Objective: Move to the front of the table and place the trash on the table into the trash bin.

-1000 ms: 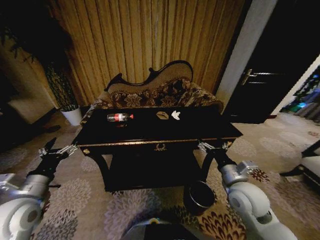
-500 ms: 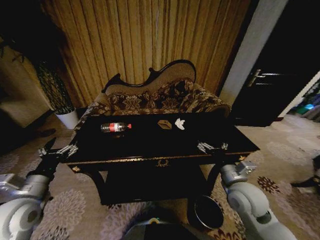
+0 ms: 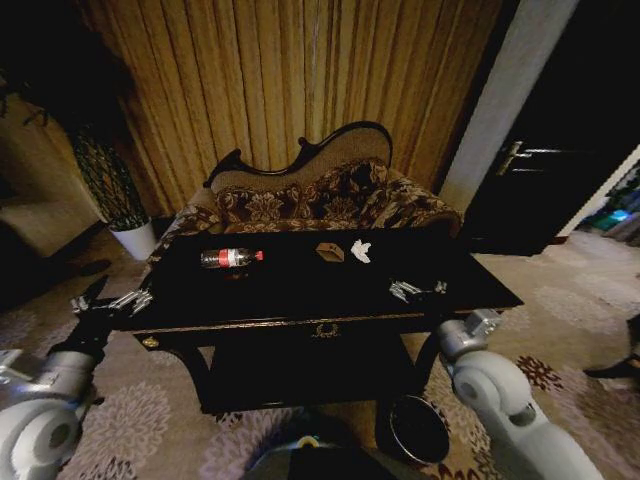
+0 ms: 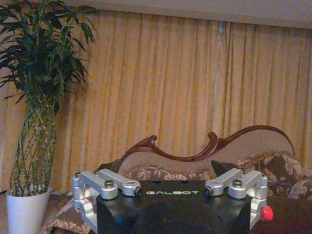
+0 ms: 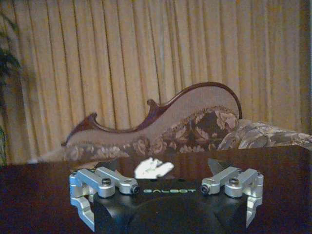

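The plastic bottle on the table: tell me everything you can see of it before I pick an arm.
The plastic bottle is clear with a red label around its middle and a red cap. It lies on its side on the glossy black table, toward the robot's left, cap pointing toward the small brown box. Nothing touches it but the tabletop. Whether it holds liquid cannot be told.

1. left gripper (image 3: 110, 302) sits above table height on the near left, its arm stretched forward from the shoulder, fingers spread apart.
2. right gripper (image 3: 418, 291) is held forward on the near right, a little lower, wrist level, fingers likewise parted and holding nothing.
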Robot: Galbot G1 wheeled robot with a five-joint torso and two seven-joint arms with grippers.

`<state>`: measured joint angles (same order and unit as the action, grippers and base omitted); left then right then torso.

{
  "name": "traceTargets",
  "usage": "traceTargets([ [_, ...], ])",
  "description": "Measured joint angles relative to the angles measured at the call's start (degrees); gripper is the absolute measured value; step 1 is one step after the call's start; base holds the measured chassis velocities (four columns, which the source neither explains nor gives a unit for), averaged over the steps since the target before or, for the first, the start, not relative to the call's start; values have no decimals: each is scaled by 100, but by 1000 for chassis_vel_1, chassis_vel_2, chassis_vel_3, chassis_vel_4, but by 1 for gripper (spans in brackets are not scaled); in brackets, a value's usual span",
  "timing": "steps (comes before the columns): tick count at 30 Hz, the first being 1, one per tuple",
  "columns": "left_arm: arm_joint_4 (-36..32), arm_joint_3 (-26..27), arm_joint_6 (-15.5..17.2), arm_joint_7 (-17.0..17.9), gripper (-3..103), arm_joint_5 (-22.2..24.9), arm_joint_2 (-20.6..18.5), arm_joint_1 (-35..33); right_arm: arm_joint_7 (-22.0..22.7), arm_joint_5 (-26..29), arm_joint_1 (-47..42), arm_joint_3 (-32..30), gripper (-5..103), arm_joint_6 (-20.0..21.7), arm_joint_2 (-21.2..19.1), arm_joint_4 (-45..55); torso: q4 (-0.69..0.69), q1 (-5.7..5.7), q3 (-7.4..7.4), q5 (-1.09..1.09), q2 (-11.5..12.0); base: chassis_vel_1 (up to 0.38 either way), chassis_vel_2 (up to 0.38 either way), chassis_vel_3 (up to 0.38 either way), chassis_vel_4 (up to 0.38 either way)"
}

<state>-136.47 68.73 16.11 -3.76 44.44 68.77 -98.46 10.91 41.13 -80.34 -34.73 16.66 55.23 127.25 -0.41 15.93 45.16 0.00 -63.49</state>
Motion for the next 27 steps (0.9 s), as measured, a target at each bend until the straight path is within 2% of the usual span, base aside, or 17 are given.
traceTargets([
  [3, -57, -16, 67, -33, 100, -56, 72, 11, -43, 387, 664, 205, 100, 224, -441, -451, 0, 1, 0, 0, 1, 0, 0, 0, 0],
  [8, -89, -51, 150, -28, 100, -72, 111, 11, -44, 806, 1189, 508, 100, 417, -701, -716, -1, 1, 0, -1, 1, 0, 0, 0, 0],
  [13, -72, -77, 193, -8, 100, -143, 151, 19, 1, 1306, 2232, 1224, 100, 754, -994, -1134, 0, 2, 0, 0, 1, 0, 0, 0, 0],
  [18, -57, -73, 202, 2, 100, -155, 156, 12, 180, 1708, 3217, 1901, 100, 1223, -1000, -1540, 0, 2, 1, -3, 1, 0, 0, 0, 0],
  [23, -57, -74, 218, 41, 100, -156, 156, 15, 335, 1822, 3844, 2397, 100, 1452, -878, -1944, 1, 2, 1, -1, 2, 0, 0, 0, 0],
  [26, -51, -74, 228, 82, 100, -155, 158, 14, 764, 2022, 4464, 2964, 100, 1669, -677, -2221, 0, 2, 1, -1, 2, 0, 0, 0, 0],
  [27, -51, -74, 228, 82, 100, -155, 158, 14, 764, 2022, 4464, 2964, 100, 1669, -677, -2221, 0, 2, 1, -1, 2, 0, 0, 0, 0],
])
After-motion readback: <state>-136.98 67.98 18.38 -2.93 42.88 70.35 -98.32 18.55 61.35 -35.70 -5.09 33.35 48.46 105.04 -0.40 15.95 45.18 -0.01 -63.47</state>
